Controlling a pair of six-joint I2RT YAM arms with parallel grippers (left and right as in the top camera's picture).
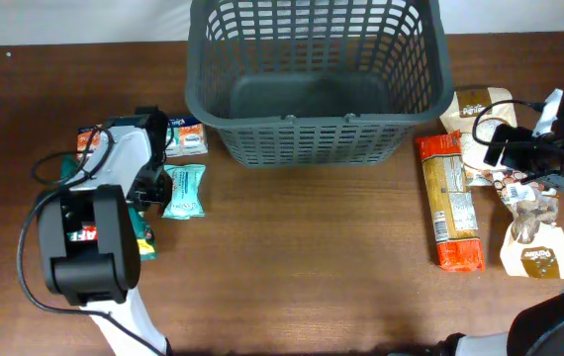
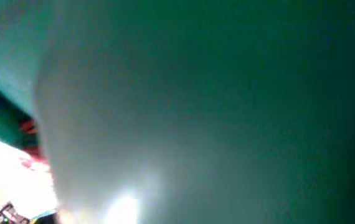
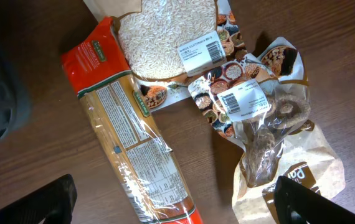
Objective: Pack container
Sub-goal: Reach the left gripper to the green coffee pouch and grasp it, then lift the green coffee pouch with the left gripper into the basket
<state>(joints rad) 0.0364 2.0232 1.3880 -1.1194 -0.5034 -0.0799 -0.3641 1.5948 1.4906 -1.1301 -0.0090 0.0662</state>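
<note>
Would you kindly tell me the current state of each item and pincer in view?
container: upright, empty.
pasta packet: lying flat.
rice bag: lying flat.
windowed paper bag: lying flat.
teal packet: lying flat, beside the left pincer.
left pincer: low by the teal packet; open or shut unclear, as its own camera is blurred.
right pincer: open, empty, above the packets.

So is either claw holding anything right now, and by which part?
The right gripper is open above the bags beside the pasta packet, holding nothing. The left gripper is right up against a green surface; whether it grips it cannot be told.
</note>
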